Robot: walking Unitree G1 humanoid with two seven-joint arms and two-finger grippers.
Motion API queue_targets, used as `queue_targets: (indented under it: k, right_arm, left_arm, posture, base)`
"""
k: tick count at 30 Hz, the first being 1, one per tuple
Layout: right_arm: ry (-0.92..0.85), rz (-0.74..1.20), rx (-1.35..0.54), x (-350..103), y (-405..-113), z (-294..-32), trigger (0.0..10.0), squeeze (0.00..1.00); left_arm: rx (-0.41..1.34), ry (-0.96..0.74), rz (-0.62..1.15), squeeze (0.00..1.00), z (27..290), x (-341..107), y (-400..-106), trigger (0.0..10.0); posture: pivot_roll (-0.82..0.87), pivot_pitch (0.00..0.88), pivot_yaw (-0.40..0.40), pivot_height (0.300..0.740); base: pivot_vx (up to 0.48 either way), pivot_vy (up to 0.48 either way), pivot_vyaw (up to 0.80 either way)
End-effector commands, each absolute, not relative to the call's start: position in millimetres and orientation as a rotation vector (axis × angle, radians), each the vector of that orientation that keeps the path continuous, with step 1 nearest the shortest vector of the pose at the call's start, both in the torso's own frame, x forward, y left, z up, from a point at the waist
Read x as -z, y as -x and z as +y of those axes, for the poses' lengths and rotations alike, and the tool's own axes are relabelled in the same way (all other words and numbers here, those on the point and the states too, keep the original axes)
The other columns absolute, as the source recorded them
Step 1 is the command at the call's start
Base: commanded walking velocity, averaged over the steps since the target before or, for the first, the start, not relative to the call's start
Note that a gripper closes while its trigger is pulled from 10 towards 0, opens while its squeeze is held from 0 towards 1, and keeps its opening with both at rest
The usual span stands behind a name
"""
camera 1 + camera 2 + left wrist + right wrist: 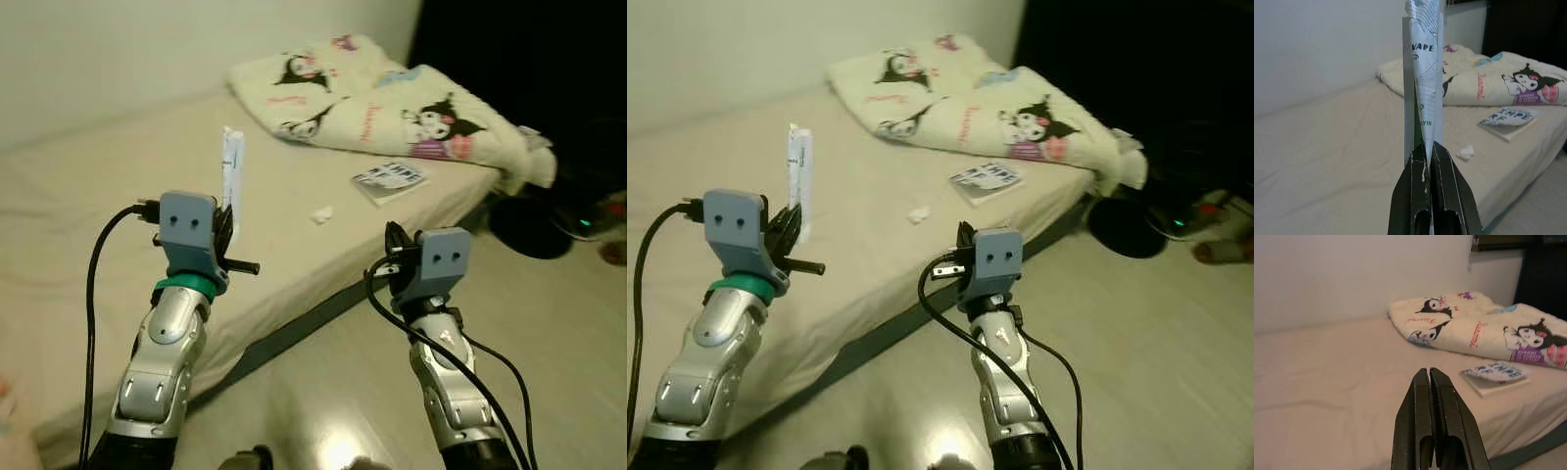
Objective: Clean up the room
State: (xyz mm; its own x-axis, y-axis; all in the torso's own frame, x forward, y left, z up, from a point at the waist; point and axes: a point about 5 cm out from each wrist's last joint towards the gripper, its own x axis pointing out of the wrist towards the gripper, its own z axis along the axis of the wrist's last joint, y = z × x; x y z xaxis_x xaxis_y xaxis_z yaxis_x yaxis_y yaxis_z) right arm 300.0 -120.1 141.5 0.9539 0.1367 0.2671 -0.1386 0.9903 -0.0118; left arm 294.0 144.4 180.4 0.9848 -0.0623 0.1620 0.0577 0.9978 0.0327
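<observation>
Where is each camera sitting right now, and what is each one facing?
Head stereo pair: looks down over both arms at the bed; the left gripper holds a flattened box.
Left wrist: along shut fingers clamping that box.
Right wrist: along the right gripper, fingers together.
Shared: printed blanket, book.

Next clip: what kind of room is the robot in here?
Most likely a bedroom: a low bed with a beige sheet, a folded cartoon-print blanket at its far end, and a book lying on the mattress. The left gripper holds a flattened white package.
</observation>
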Motion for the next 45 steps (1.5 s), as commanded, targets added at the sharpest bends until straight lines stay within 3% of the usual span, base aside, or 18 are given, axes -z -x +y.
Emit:
queue_targets:
  k: [1,45]
  right_arm:
    - [-0.008,-0.259,-0.119,-137.3,-298.6,-126.1,10.0,0.00]
    - [0.026,-0.245,-0.127,-133.5,-299.5,-124.7,10.0,0.00]
  left_arm:
    - [0.075,-0.032,-0.165,0.00,140.6,-180.1,-292.8,10.0]
    - [0.061,-0.043,-0.146,0.00,143.5,-173.6,-290.8,10.0]
  posture:
    - [-0.05,0.046,0.054,0.740]
    - [-0.04,0.053,0.051,0.740]
  base:
    - [-0.296,0.000,0.00]
    - [-0.306,0.000,0.00]
